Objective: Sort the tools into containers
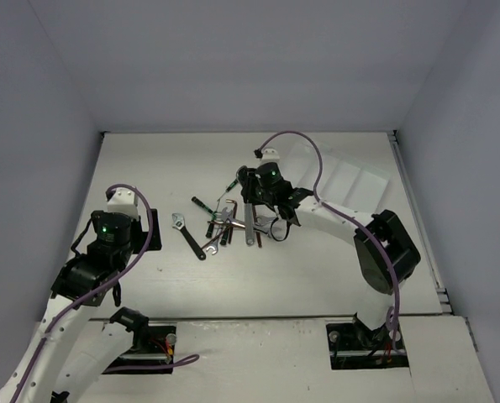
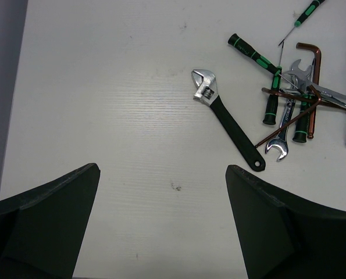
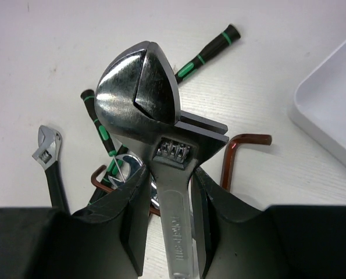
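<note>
Right now: gripping a large all-silver adjustable wrench by the shank in the right gripper, fingers narrow and tight on both sides, head sticking out past the tips. Below it, a tangled pile mid-table: green-and-black screwdrivers, reddish-brown hex keys, small open-end wrenches, all overlapping. Just left of the pile and apart from it, black-handled adjustable wrench lying flat on a diagonal. Left gripper spread wide, holding nothing, hovering over bare surface near-left of that wrench. Plenty of bare white table to the left and nearward, left edge meeting the grey wall. Translucent white tray at far right by the right edge, reaching close to the pile, one rounded corner showing in the right wrist view.
</note>
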Available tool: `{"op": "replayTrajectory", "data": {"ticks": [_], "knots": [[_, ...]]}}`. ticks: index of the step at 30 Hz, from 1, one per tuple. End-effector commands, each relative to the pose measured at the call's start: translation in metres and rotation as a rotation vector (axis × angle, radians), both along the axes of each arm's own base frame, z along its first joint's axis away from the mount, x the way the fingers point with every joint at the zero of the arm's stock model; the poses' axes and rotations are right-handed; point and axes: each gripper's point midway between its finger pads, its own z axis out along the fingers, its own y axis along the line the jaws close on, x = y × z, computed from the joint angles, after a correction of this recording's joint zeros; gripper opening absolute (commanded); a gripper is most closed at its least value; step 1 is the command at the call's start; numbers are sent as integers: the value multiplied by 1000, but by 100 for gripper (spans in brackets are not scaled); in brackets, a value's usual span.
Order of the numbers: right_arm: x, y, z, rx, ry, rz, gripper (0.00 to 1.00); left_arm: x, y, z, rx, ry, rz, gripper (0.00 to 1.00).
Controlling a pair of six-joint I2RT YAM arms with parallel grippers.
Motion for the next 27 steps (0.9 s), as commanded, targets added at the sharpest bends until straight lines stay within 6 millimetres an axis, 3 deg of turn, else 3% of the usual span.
{"op": "replayTrajectory", "data": {"ticks": [1,10,17,21,27], "knots": [[25,-6,117,194,-294,-86,0,6,-2,14,-21,-47,8,88],[34,-40,139,196,-358,-211,0,6,-2,17,-24,-53,6,88],[65,-97,152,202,-388,-365,0,4,-4,18,-40,-56,5,88],[89,-129,147,210,-379,-464,0,3,-4,19,-49,-58,5,88],[127,-150,132,204,-361,-550,0,-1,-3,20,-53,-57,8,88]]}}
